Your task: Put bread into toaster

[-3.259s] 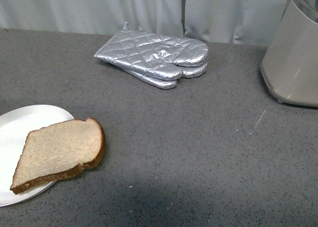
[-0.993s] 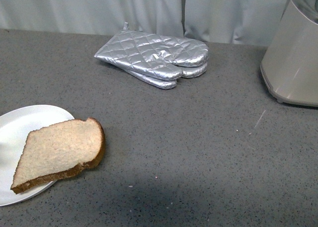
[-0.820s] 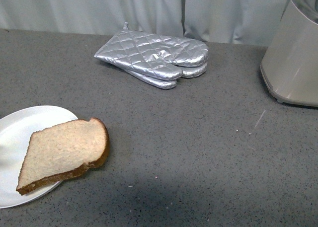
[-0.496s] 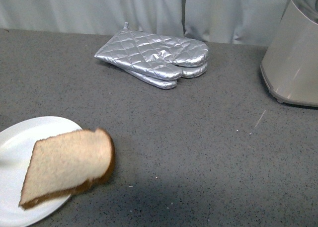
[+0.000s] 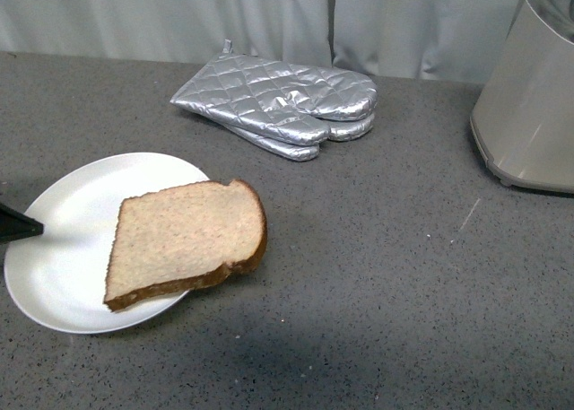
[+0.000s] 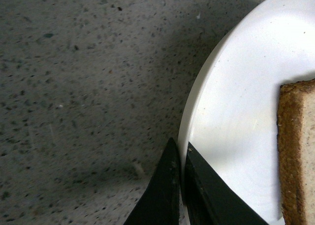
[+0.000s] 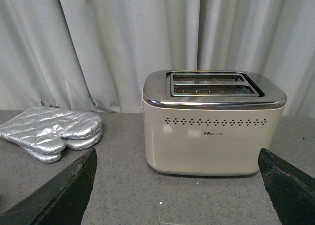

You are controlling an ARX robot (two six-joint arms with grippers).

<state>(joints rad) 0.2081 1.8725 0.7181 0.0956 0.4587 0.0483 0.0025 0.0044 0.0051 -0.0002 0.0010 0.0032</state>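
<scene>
The bread (image 5: 188,239) lies flat on the white plate (image 5: 63,275). Its rounded crust end hangs over the rim on the side toward the toaster (image 5: 529,114), which stands well apart at the far right of the grey counter (image 5: 377,284). The left gripper (image 6: 181,151) is pinched closed on the plate's rim, on the side opposite the slice. The right gripper (image 7: 177,153) is spread wide and holds nothing, and it faces the toaster's two slots. I judge the step in hand is to bring plate and slice into reach of the right arm. For this the plate should slide flat and slowly over the counter, never tilted, because the loose, overhanging slice could slip off. The path should pass in front of the oven mitts (image 5: 278,100).
</scene>
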